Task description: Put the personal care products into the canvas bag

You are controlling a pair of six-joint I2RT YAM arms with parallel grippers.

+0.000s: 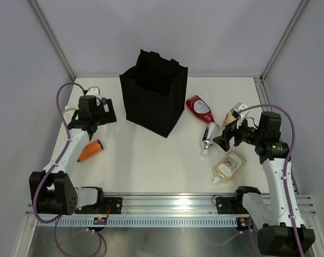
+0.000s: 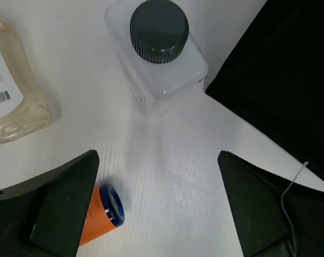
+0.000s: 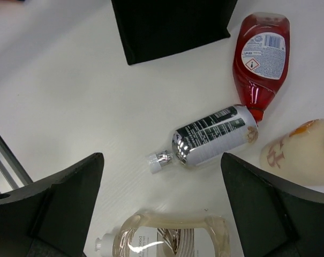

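Nearest the camera, a metal rail (image 1: 167, 203) runs along the near edge of the desk (image 1: 145, 160), with both arm bases fixed on it.

By the left edge an orange bottle (image 1: 90, 150) (image 2: 97, 220) with a blue cap lies on its side. Beyond it, the left gripper (image 1: 104, 111) (image 2: 159, 201) hangs over the far-left corner with its jaws spread wide and nothing between them. Its wrist view shows a pale labelled bottle (image 2: 12, 101) lying flat and a clear bottle (image 2: 162, 59) with a dark cap standing upright, just beside the bag's corner.

The canvas bag (image 1: 153, 96) (image 2: 279, 80) (image 3: 172, 27) stands upright and open-topped near the middle of the far edge, with none of the bottles touching it.

Right of the bag, the red squeeze bottle (image 1: 199, 108) (image 3: 261, 59) lies flat, its cap meeting the base of the silver tube (image 1: 209, 136) (image 3: 215, 136), which also lies flat. A cream bottle (image 1: 234, 113) (image 3: 301, 152) with orange print lies near the right edge. Closer to the near edge lies an amber-liquid bottle (image 1: 230, 166) (image 3: 172, 235) with a white cap.

The right gripper (image 1: 224, 134) (image 3: 162, 201) hovers above these products with its jaws fully apart, grasping nothing.
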